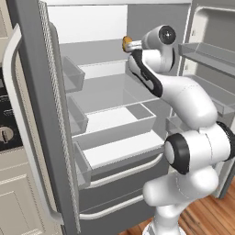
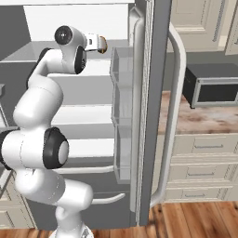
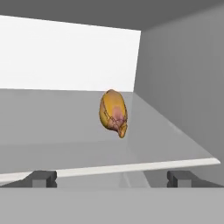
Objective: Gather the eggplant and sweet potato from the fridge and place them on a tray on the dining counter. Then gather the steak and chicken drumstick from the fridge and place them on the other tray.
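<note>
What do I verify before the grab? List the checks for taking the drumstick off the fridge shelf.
1. Fridge doors swung wide: ok.
2. Chicken drumstick in sight, on the upper shelf near the side wall: ok.
3. Gripper open, nothing between the fingers: ok.
4. Drumstick lined up roughly midway between the fingers in the hand view: ok.
5. Fingers around the drumstick: not ok; it lies ahead of them, apart.
6. Fingers clear the shelf's pale front lip on the way in: cannot tell.
</note>
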Available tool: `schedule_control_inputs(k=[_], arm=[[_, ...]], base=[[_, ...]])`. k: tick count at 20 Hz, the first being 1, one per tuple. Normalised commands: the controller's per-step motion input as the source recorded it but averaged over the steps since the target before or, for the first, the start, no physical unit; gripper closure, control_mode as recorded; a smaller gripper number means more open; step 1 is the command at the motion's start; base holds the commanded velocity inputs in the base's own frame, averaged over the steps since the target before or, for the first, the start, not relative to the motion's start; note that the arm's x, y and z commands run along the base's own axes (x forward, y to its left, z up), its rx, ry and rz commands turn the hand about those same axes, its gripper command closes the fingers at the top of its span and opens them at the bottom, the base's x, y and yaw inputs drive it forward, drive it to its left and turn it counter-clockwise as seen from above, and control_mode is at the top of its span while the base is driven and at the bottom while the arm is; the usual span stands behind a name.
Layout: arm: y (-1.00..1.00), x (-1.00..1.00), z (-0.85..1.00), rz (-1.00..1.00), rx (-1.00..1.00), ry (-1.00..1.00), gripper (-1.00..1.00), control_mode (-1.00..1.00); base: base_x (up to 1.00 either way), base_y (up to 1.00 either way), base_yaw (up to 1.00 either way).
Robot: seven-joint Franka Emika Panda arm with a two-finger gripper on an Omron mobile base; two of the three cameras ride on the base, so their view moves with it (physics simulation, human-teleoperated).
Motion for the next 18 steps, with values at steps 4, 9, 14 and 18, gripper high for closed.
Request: schedule_control_inputs(k=[4, 9, 14, 18], arm=[[0.0, 0.31, -0.15, 0.0, 0.0, 0.08, -1.0, -1.0], [0.0, 0.19, -0.15, 0.0, 0.0, 0.03, -1.0, -1.0], [0.0, 0.29, 0.0, 0.0, 0.0, 0.0, -1.0, -1.0], [0.0, 0.34, -0.02, 0.0, 0.0, 0.0, -1.0, -1.0]], base=[[0.0, 0.0, 0.0], [0.0, 0.0, 0.0], [0.0, 0.0, 0.0], [0.0, 0.0, 0.0]])
